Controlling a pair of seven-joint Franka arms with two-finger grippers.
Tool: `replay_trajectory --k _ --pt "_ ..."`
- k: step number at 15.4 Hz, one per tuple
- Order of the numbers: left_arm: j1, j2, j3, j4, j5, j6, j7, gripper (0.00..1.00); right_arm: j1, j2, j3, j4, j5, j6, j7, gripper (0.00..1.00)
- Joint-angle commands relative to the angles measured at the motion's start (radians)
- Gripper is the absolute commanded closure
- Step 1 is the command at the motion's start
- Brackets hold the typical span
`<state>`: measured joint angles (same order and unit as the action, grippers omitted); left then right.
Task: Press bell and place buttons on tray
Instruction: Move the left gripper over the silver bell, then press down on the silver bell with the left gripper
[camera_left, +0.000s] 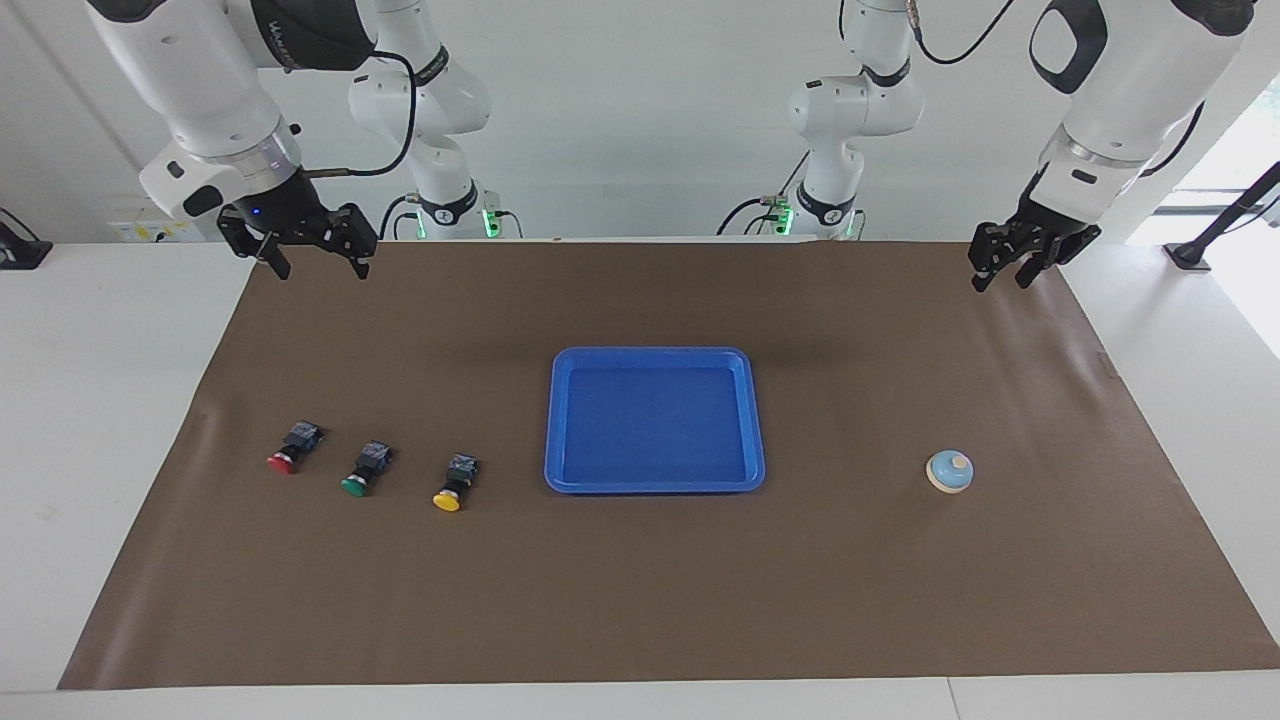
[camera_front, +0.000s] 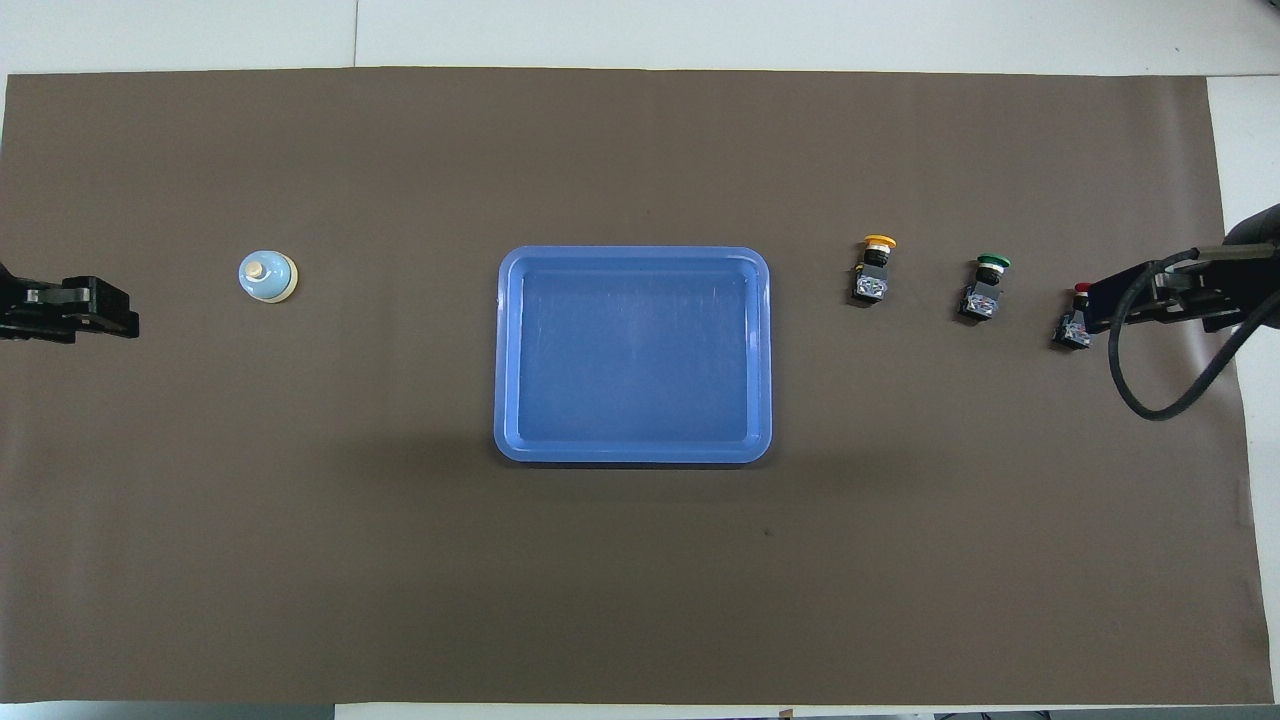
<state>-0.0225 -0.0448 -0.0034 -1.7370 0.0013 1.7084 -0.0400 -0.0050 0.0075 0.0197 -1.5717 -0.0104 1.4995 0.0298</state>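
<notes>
Jaws wide and empty, the right gripper waits over the table's corner, well apart from the tray. Toward that arm's end from the tray lie the red button, green button and yellow button. We judge them light and rigid, best pinched across their black bodies. The bell, toward the tray's other end, may skid, so we would tap its knob squarely. The left gripper hangs with partly closed, empty jaws.

You see a shallow bright-blue plastic tray mid-tabletop on brown paper. Red, green and yellow black-bodied push-buttons line one side; a light-blue domed bell sits apart.
</notes>
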Motion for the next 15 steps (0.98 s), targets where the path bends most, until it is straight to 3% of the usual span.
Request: replay_trajectory --k 1,4,8,15 --pt "0.000 0.106 0.006 -0.003 0.014 0.121 -0.003 1.00 -0.009 -0.017 0.003 -0.021 0.006 0.005 -0.021 0.00" --pt "0.000 0.235 0.008 0.001 0.032 0.259 0.011 1.00 -0.009 -0.017 0.003 -0.019 0.006 0.005 -0.021 0.00" --pt "0.029 0.334 0.005 0.008 0.031 0.372 0.049 1.00 -0.009 -0.017 0.003 -0.019 0.006 0.005 -0.021 0.00" --pt "0.026 0.398 0.005 0.010 0.025 0.461 0.049 1.00 -0.009 -0.017 0.003 -0.019 0.006 0.005 -0.021 0.00"
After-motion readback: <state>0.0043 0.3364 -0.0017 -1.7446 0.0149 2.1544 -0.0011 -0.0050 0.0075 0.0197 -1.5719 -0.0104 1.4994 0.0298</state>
